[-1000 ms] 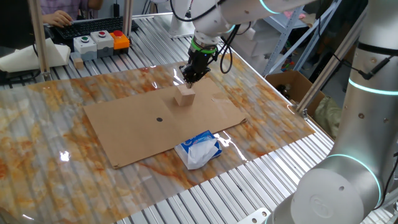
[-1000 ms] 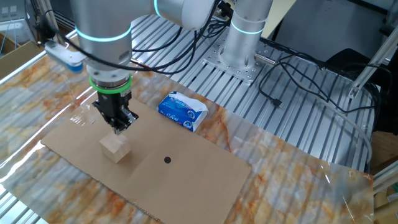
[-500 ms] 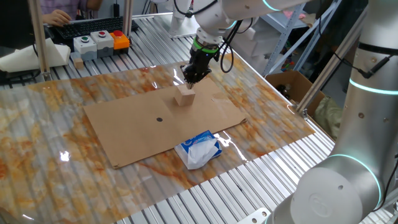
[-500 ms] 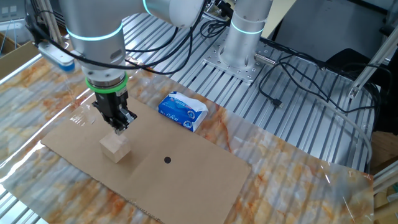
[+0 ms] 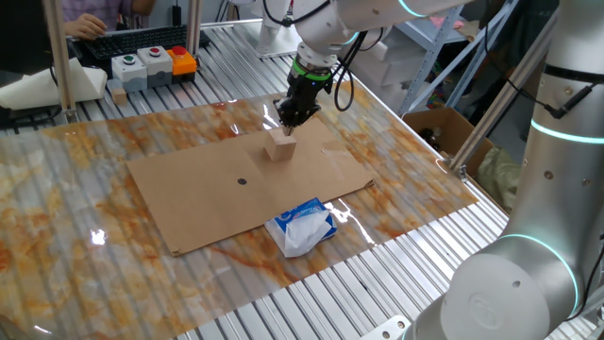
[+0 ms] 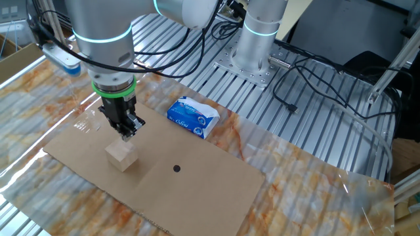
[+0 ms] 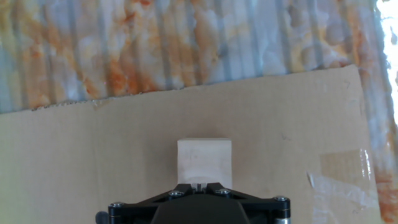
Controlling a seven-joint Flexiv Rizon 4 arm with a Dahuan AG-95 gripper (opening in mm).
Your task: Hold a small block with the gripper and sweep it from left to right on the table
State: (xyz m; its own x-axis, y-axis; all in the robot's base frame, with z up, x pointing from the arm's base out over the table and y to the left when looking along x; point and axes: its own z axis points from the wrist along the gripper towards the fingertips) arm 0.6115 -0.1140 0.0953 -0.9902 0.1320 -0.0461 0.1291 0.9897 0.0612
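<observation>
The small block [image 5: 279, 144] is a pale tan wooden cube standing on a brown cardboard sheet [image 5: 208, 198] that lies on the marbled table [image 5: 57, 208]. My gripper [image 5: 289, 117], black with a green ring above, hangs just above the block's far side with its fingers together and empty. In the other fixed view the block [image 6: 122, 156] sits just below and in front of the gripper [image 6: 127, 136]. In the hand view the block [image 7: 204, 160] shows right beyond the closed fingertips of the gripper [image 7: 198, 185], apart from them.
A white-and-blue plastic packet [image 5: 302, 227] lies at the cardboard's near edge, also in the other fixed view [image 6: 192, 117]. A button box [image 5: 151, 64] stands at the table's far side. An open carton [image 5: 444, 127] sits beyond the right rail.
Almost nothing: the arm's upper part has shifted slightly, the gripper stays shut just above the block, and the block has not moved.
</observation>
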